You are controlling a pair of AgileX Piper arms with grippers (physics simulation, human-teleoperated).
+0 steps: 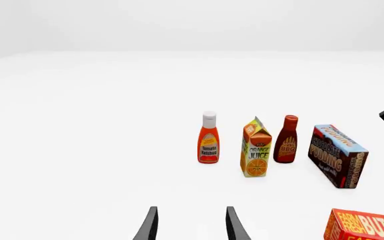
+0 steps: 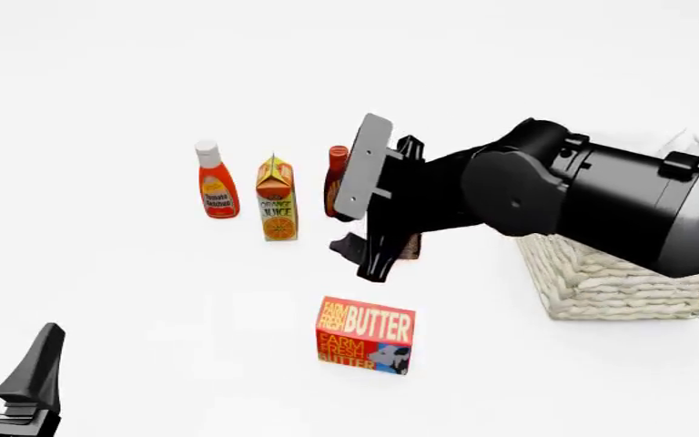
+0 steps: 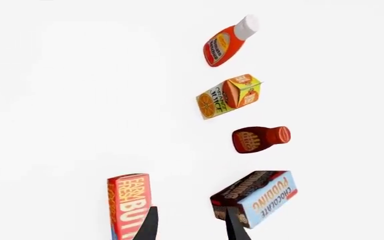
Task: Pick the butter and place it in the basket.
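The butter (image 2: 366, 334) is a red-orange carton with yellow lettering, standing on the white table in front of the groceries. It also shows in the right wrist view (image 3: 128, 202) and at the edge of the left wrist view (image 1: 369, 227). My right gripper (image 2: 362, 259) is open and empty, hovering above and just behind the butter; in its wrist view (image 3: 190, 227) the fingers point between the butter and the pudding box. The wicker basket (image 2: 617, 282) stands at the right, partly hidden by my right arm. My left gripper (image 2: 4, 360) is open and empty at the near left (image 1: 190, 225).
A ketchup bottle (image 2: 215, 180), an orange juice carton (image 2: 277, 198) and a BBQ sauce bottle (image 2: 338, 182) stand in a row behind the butter. The chocolate pudding box (image 1: 339, 155) lies right of them, mostly hidden by my right gripper in the front view.
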